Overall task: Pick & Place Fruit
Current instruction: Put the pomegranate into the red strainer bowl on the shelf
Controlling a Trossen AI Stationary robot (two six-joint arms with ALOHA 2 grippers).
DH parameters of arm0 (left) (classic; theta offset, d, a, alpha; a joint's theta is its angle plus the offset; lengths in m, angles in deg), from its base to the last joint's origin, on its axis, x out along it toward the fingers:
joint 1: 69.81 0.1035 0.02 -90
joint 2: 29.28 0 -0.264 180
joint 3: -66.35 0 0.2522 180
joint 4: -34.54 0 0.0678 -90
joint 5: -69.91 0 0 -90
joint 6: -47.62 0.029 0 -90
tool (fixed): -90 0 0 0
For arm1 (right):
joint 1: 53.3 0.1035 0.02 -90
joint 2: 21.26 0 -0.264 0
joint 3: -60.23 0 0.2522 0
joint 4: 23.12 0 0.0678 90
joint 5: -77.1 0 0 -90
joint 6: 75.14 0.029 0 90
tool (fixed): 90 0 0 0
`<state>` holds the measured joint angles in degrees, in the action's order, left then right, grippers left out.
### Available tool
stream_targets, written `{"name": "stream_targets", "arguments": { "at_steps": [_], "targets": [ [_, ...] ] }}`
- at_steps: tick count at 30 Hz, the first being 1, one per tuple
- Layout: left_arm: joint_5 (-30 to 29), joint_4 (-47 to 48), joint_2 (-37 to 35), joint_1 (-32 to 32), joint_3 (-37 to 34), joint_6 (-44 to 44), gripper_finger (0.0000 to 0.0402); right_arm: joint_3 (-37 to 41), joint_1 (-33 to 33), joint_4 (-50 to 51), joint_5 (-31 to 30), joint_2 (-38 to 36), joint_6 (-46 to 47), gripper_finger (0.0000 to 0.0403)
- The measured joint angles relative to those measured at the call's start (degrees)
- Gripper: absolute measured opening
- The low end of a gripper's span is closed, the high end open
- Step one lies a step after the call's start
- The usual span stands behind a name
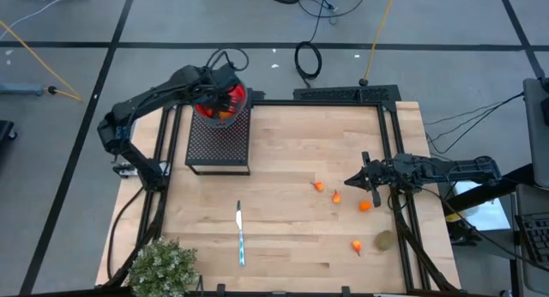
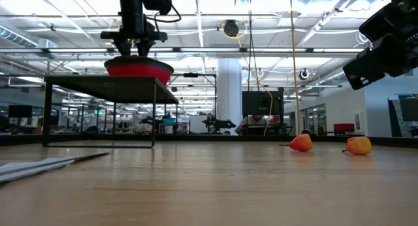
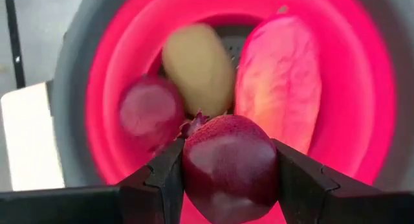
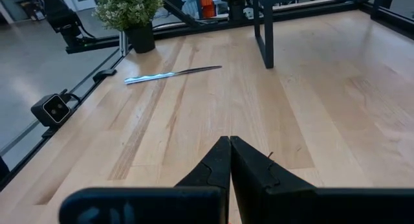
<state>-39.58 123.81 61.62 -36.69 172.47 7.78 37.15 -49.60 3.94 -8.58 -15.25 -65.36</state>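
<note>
dark red ball (image 3: 229,166) in black left gripper (image 3: 226,179), red bowl (image 3: 362,88), pale wood table (image 1: 292,185)

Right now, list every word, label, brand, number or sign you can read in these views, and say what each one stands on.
None can be read.
Red bowl: plain, no lettering.
Dark red ball held in the left tool: no sticker.
Knife: no mark legible.
Small black box beside the table: any marking too small to read.
Room behind the table in the low view: signs too blurred to read.
</note>
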Motion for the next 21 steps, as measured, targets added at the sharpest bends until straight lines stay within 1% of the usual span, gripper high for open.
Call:
{"name": "stream_targets", "arguments": {
  "at_steps": [7, 21],
  "targets": [
    [-0.02, 2.98, -0.14, -0.02, 0.00, -1.10, 0.0186, 0.00, 0.00, -0.02, 0.00, -0.01, -0.37, 0.0004],
    [-0.18, 2.69, -0.14, -0.63, 0.00, -1.42, 0.0186, 0.00, 0.00, -0.02, 0.00, -0.01, -0.39, 0.0004]
  ]
}}
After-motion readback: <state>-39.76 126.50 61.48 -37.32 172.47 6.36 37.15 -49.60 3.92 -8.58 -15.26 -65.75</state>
